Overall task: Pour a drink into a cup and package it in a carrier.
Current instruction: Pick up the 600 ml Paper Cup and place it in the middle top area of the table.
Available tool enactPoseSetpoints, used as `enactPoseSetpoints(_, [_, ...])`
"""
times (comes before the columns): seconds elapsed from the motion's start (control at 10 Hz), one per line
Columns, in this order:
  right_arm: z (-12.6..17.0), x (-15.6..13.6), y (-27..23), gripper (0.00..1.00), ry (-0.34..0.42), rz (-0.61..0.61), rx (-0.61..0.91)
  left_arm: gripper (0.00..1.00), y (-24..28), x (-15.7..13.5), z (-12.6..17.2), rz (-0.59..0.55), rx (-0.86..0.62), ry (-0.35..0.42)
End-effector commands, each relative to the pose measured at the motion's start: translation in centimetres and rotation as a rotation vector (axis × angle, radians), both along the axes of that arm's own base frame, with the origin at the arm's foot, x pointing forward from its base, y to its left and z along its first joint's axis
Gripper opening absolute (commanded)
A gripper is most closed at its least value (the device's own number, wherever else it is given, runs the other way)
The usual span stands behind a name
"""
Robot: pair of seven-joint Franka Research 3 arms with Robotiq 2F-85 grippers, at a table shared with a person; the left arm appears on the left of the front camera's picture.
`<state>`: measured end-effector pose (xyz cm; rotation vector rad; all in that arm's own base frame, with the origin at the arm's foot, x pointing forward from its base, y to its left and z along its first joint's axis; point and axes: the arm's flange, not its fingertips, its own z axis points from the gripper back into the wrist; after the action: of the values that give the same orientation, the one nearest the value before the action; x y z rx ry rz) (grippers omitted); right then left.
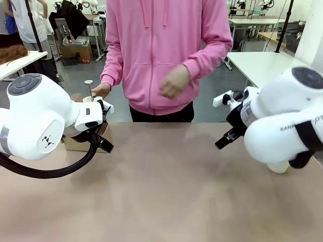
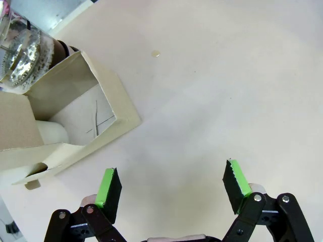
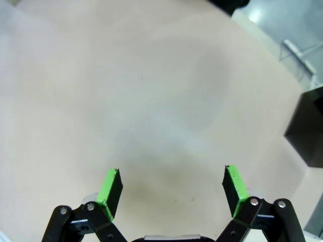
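Risk: the left fingers (image 2: 109, 187) hang near the carrier (image 2: 70, 113). A reach for the carafe (image 2: 20, 50) could bump the box or tip the drink.
Left fingers: wide open, holding and touching nothing.
Right fingers (image 3: 110, 188): wide open, empty, over bare tabletop (image 3: 151, 75).
Carrier: far left corner of the tabletop, with the carafe just beside it under the person's hand (image 1: 101, 89).
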<state>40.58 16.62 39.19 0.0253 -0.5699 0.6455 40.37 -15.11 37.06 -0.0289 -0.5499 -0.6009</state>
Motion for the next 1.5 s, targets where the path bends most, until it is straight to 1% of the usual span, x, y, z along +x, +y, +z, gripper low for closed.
enactPoseSetpoints(0.0, [6.8,2.5,-1.5,1.0,0.026,0.044,0.016,1.0,0.0,0.0,0.0,0.0,0.0,0.0])
enactPoseSetpoints(0.1, [9.5,3.4,-2.8,1.0,0.045,0.078,0.039,1.0,0.0,0.0,0.0,0.0,0.0,0.0])
enactPoseSetpoints(0.3, [14.6,4.3,-6.9,1.0,0.093,0.193,0.111,1.0,0.0,0.0,0.0,0.0,0.0,0.0])
enactPoseSetpoints(0.4, [16.4,4.6,-9.8,1.0,0.112,0.274,0.166,1.0,0.0,0.0,0.0,0.0,0.0,0.0])
enactPoseSetpoints(0.5, [17.4,4.7,-13.6,1.0,0.108,0.372,0.218,1.0,0.0,0.0,0.0,0.0,0.0,0.0])
enactPoseSetpoints(0.6, [17.3,4.7,-17.0,1.0,0.066,0.469,0.273,1.0,0.0,0.0,0.0,0.0,0.0,0.0])
enactPoseSetpoints(0.7, [16.6,5.0,-20.4,1.0,0.035,0.526,0.362,1.0,0.0,0.0,0.0,0.0,0.0,0.0])
enactPoseSetpoints(0.8, [14.9,4.9,-23.3,1.0,-0.02,0.595,0.414,1.0,0.0,0.0,0.0,0.0,0.0,0.0])
enactPoseSetpoints(0.9, [12.5,4.3,-26.0,1.0,-0.119,0.664,0.43,1.0,0.0,0.0,0.0,0.0,0.0,0.0])
enactPoseSetpoints(1.0, [10.5,3.9,-27.5,1.0,-0.164,0.673,0.464,1.0,0.0,0.0,0.0,0.0,0.0,0.0])
enactPoseSetpoints(1.1, [8.1,4.2,-28.5,1.0,-0.183,0.642,0.502,1.0,0.0,0.0,0.0,0.0,0.0,0.0])
enactPoseSetpoints(1.2, [7.4,4.8,-28.5,1.0,-0.193,0.579,0.521,1.0,0.0,0.0,0.0,0.0,0.0,0.0])
enactPoseSetpoints(1.3, [10.3,2.7,-28.8,1.0,-0.176,0.627,0.451,1.0,0.0,0.0,0.0,0.0,0.0,0.0])
enactPoseSetpoints(1.4, [10.3,2.7,-28.8,1.0,-0.176,0.627,0.451,1.0,0.0,0.0,0.0,0.0,0.0,0.0])
